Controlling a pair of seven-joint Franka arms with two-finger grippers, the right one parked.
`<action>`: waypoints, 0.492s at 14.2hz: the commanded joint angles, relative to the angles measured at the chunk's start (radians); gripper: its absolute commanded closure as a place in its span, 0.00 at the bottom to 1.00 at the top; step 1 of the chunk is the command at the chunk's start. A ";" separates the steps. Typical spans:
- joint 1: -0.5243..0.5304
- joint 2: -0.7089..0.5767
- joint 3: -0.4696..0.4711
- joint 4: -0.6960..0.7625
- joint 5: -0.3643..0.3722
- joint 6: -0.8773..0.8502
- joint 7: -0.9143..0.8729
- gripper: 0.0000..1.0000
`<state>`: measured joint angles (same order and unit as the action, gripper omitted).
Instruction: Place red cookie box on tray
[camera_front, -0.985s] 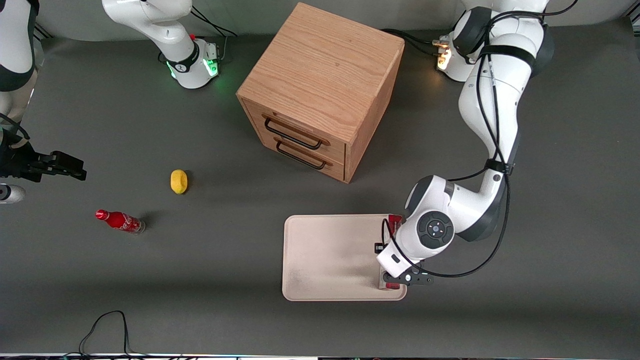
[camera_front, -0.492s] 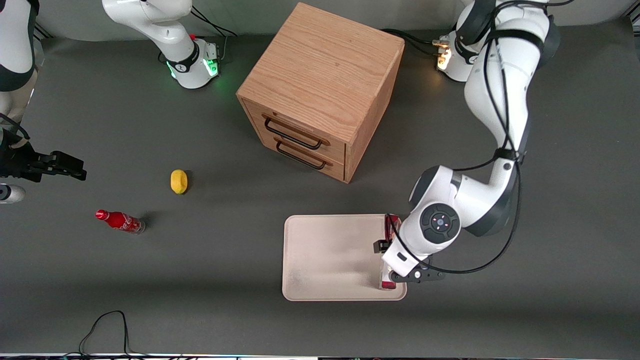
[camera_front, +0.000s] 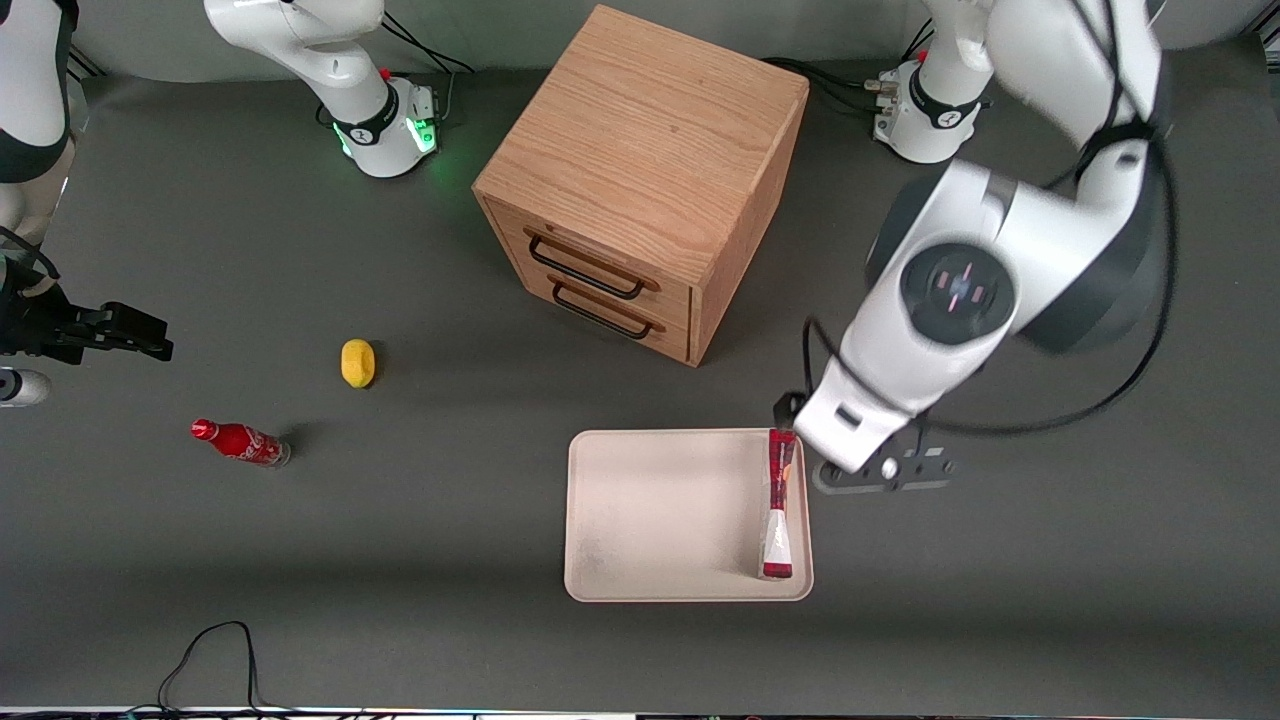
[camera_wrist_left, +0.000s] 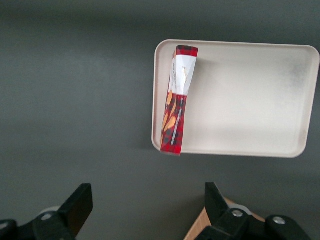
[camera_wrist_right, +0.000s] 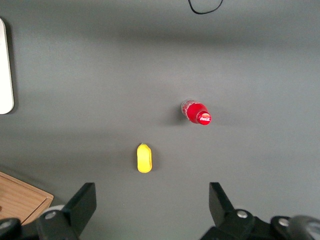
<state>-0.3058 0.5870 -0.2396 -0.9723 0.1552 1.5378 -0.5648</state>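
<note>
one red cookie box (camera_front: 778, 505) on edge along tray (camera_front: 660, 515) rim; pincer (camera_wrist_left: 145, 210) wide, empty, raised at box's 1 o'clock.

A wooden drawer cabinet (camera_front: 640, 180) with two black handles is set mid-table. A yellow lemon-like object (camera_front: 357, 362) is seen toward the parked arm's end from the cabinet, nearer the front camera. A small red soda bottle (camera_front: 240, 442) is laid on its side near it

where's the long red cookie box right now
The long red cookie box lies in the cream-white tray, along its edge toward the working arm's end, released; the open gripper hovers above it.
</note>
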 joint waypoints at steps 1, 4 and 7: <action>-0.001 -0.100 0.011 -0.043 0.009 -0.082 -0.012 0.00; 0.055 -0.192 0.014 -0.109 0.009 -0.142 0.005 0.00; 0.144 -0.312 0.014 -0.277 -0.008 -0.107 0.119 0.00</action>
<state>-0.2235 0.3953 -0.2259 -1.0697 0.1563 1.3906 -0.5215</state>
